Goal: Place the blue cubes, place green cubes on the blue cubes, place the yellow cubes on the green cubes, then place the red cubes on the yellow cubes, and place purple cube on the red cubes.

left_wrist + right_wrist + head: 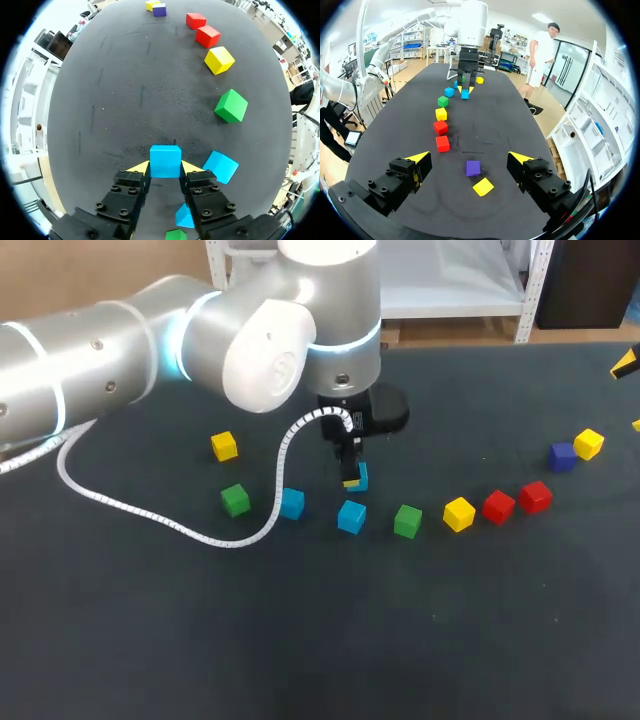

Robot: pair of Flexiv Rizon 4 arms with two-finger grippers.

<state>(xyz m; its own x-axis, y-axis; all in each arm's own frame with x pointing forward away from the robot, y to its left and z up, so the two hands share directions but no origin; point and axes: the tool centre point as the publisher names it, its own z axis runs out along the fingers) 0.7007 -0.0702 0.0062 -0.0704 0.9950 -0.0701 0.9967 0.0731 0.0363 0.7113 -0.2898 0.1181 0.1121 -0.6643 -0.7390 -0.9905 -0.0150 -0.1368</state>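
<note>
Dark grey cloth covers the table, and every cube on it sits alone, none stacked. At the left of the head view a lone yellow cube (224, 446) lies upper left of centre, with a green cube (235, 500) below it and a first blue cube (292, 503) to its right. At centre the left gripper (165, 168) is clamped on a second blue cube (165, 157), one yellow tip against each side face. Whether that cube rests on the cloth or hangs just above it I cannot say for sure. A third blue cube (351, 516) lies just beside it, lower in the frame. Further right come another green cube (407, 521), a middle yellow cube (459, 513), a red cube (498, 506) and a second red cube (535, 496). Near the right edge is the purple cube (562, 455), with a last yellow cube (589, 443) just beside it. The right gripper (470, 157) hangs spread and empty over the table's right end, the purple cube just ahead of it. I judge the task barely begun: laying the blue base is the step in hand, and green, yellow, red and purple all wait.
</note>
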